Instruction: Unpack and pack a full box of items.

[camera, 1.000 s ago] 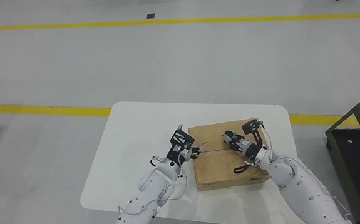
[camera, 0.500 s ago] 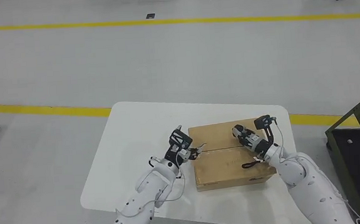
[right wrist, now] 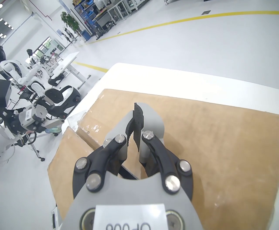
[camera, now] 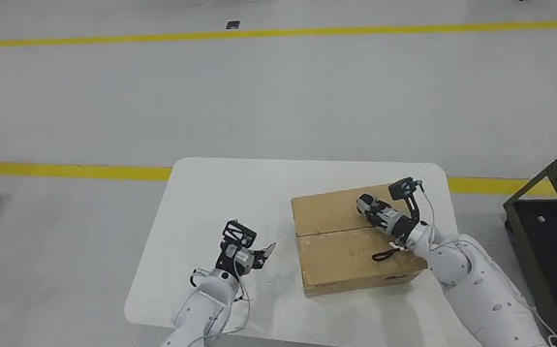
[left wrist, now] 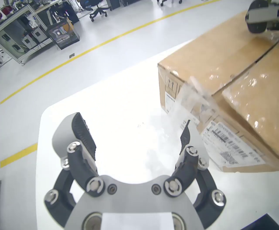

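A closed cardboard box (camera: 347, 256) sits on the right half of the white table (camera: 213, 207), with a taped seam running across its top. My left gripper (camera: 258, 254) hovers over the table to the left of the box, open (left wrist: 135, 130). A crumpled strip of clear tape (left wrist: 191, 98) trails from the seam end of the box (left wrist: 218, 65) toward one fingertip (left wrist: 187, 130). My right gripper (camera: 363, 204) rests over the far right part of the box top, shut with nothing visible between its fingers (right wrist: 136, 124). Under it lies the brown box lid (right wrist: 207, 141).
The table left of the box is bare white surface (left wrist: 109, 98). A dark metal frame cart (camera: 553, 213) stands just off the table's right side. Yellow floor lines (camera: 65, 171) run behind the table.
My left gripper has pulled back from the seam end of the box, leftward and toward the table's front. My right gripper shifted right along the box top a second ago and has since held still.
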### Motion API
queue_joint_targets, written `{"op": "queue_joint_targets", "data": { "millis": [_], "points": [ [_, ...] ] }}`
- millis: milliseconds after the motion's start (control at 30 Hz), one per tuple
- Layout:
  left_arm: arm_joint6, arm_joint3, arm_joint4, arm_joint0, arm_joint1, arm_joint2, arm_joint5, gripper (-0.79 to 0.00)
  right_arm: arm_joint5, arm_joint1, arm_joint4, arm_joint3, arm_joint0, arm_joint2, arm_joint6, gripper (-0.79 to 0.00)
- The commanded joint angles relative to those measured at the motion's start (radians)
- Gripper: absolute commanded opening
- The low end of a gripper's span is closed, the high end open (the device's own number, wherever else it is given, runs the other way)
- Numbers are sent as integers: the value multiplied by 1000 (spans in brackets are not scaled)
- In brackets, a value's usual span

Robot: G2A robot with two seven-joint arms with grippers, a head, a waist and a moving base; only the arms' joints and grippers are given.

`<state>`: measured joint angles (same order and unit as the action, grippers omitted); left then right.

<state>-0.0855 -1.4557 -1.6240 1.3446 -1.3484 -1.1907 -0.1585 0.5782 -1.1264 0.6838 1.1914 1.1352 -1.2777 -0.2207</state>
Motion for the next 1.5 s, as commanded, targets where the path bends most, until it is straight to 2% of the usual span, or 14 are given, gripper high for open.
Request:
{"op": "queue_joint_targets", "data": {
  "millis": [0,233,500,767,867,900,967,1000,1133,1167,1467],
  "points": [
    [13,47,-60,-17,-2,24,21,0,1,-1,2,-4,-3,3,1,-785],
    [71,222,-88,-109,-23,109,41,0,1,-1,6,-14,-5,3,3,-785],
    [135,378,-77,-220,-55,186,74,0,-3,-2,7,-12,3,5,11,-785],
    [211,457,-50,-267,-75,222,82,-6,-5,-3,8,-14,7,5,14,-785],
    [225,464,-62,-277,-82,238,100,-126,-6,-3,8,-12,9,6,14,-785],
    [228,466,-63,-280,-84,242,101,-203,-7,-3,8,-11,9,6,14,-785],
    [239,469,-71,-285,-87,252,101,-434,-7,-4,9,-10,9,7,13,-785],
    [242,472,-73,-286,-88,255,103,-456,-7,-4,9,-10,9,7,13,-785],
    [260,477,-84,-286,-91,265,107,-751,-9,-4,11,-12,9,9,13,-785],
    [263,478,-86,-287,-92,265,108,-785,-9,-5,10,-13,8,9,13,-785],
    [292,471,-87,-277,-92,255,134,-785,-8,-8,8,-18,1,18,11,-785]
  ]
}}
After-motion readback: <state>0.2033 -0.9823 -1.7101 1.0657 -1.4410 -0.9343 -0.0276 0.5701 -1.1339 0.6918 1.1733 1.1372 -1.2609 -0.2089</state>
